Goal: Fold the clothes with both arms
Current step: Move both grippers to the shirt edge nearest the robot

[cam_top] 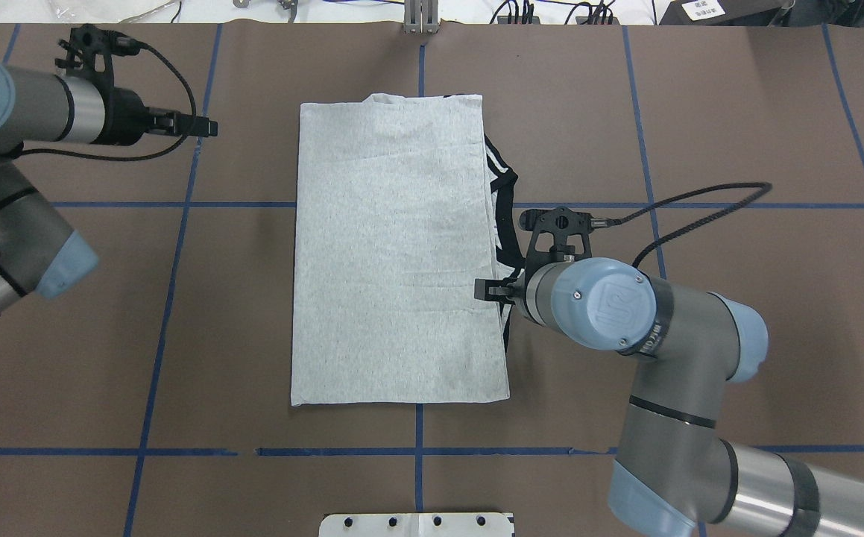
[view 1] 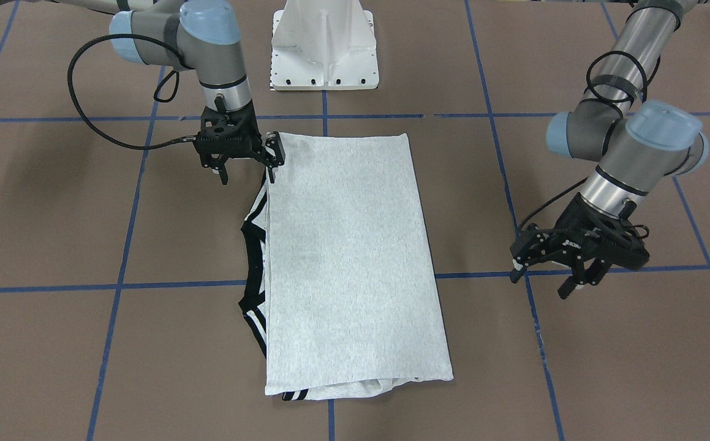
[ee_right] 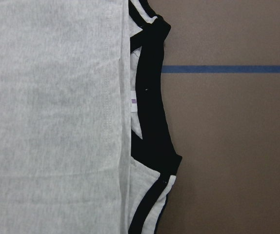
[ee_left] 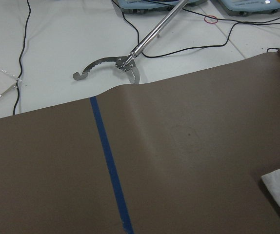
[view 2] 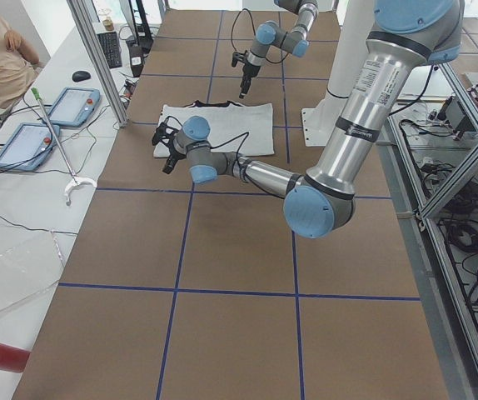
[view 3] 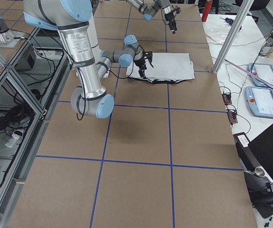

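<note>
The brown tabletop was marked into squares by blue tape lines, and a white pedestal stood at its robot-side edge. Past the opposite edge, a white side table carried a metal grabber tool and two touchscreen pendants, one beside the other. A person sat nearby.

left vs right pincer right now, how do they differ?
Place: the right pincer hangs at the collar-side edge of the shirt, near a corner. The left pincer is off the shirt, over bare table.
Pose: the right pincer points down at a slight tilt, while the left pincer is tilted more and reaches sideways.
Shared: both look open, with nothing clamped.
</note>
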{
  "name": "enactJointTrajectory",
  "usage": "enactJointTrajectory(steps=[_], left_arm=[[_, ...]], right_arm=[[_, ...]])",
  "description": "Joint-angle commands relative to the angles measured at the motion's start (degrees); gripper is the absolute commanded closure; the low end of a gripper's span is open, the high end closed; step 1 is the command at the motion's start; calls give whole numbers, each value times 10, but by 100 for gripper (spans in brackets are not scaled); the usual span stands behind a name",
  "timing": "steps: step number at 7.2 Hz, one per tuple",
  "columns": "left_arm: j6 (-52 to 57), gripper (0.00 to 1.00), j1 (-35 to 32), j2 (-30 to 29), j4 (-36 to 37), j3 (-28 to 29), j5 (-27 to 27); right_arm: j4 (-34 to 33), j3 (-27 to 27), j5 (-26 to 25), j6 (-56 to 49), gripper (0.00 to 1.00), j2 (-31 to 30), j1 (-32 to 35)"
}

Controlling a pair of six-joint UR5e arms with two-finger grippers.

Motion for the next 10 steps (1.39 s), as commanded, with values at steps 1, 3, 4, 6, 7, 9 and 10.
enactJointTrajectory(steps=[1, 3, 4, 6, 7, 9, 10], left_arm=[[-129, 0, 89, 109, 0, -153, 39], [-252, 0, 203, 155, 2, -221, 149], [-312, 0, 235, 157, 2, -232, 170], [-425, 1, 302, 153, 2, -235, 213], [-463, 10, 331, 152, 5, -230, 247], [-468, 17, 355, 130, 48, -223, 265], [-480, 18, 367, 128, 50, -220, 265]], right_arm=[[26, 62, -77, 146, 0, -42, -55], [28, 92, -147, 255, 0, -53, -110], [61, 93, -178, 303, 0, -66, -130], [196, 87, -218, 335, 2, -152, -159], [208, 78, -219, 340, 3, -154, -160], [208, 70, -219, 341, 3, -147, -160], [208, 69, -220, 342, 2, -148, -160]])
